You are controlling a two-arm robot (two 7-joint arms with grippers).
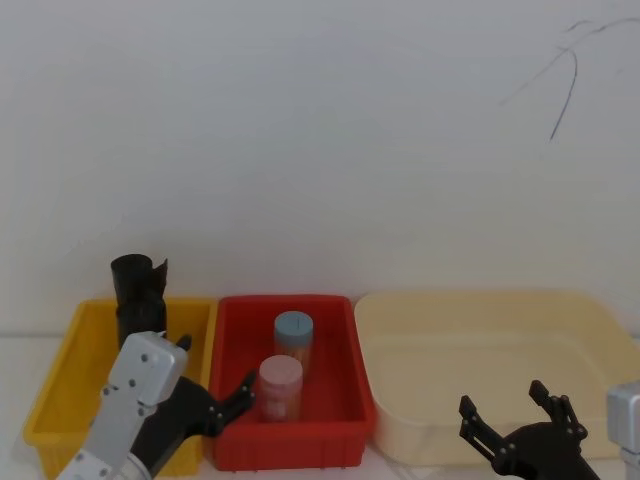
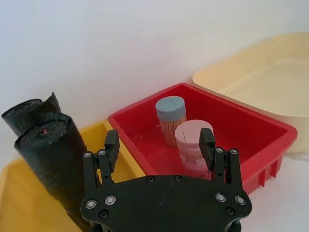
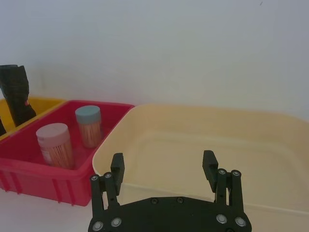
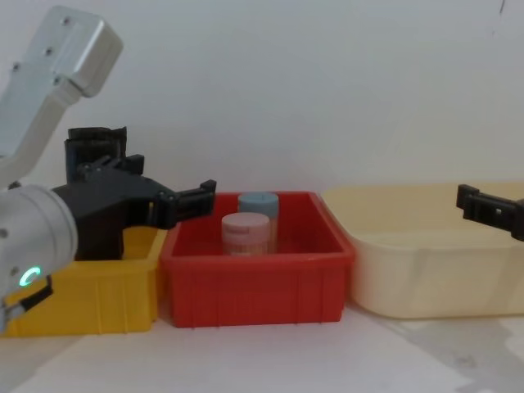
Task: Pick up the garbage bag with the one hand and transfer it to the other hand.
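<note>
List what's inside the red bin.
The red bin holds two jars: the blue-lid jar at the back, the pink-lid jar in front. The floor under them is covered.

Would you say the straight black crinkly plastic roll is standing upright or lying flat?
Upright: the straight black roll stands on end in the yellow plastic bin, top above its rim, near the open left gripper.

No readable text, label or number shows anywhere

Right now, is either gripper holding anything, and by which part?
Nothing is held. The left gripper is open beside the garbage bag; the right gripper is open near the cream tub.
</note>
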